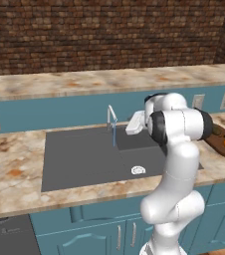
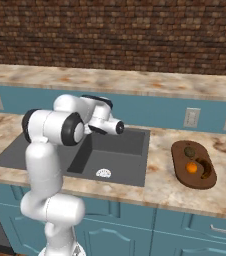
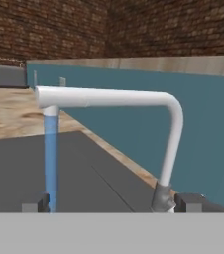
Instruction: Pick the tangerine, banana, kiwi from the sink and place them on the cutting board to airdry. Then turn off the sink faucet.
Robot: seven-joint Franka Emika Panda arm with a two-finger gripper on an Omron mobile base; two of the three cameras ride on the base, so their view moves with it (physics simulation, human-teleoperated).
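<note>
Hand view: the end effector [image 3: 114, 203] is wide open, holds nothing, and sits right by the sink faucet [image 3: 109, 97].
Blue water [image 3: 51, 158] runs from the bent spout down into the dark grey sink [image 1: 84, 159], near the white drain [image 1: 138, 170]. On the counter [image 2: 160, 182] right of the sink lies the cutting board [image 2: 177, 162]. The tangerine [image 2: 192, 168], the kiwi [image 2: 189, 151] and the dark banana [image 2: 205, 170] all rest on it. No writing can be read anywhere.
</note>
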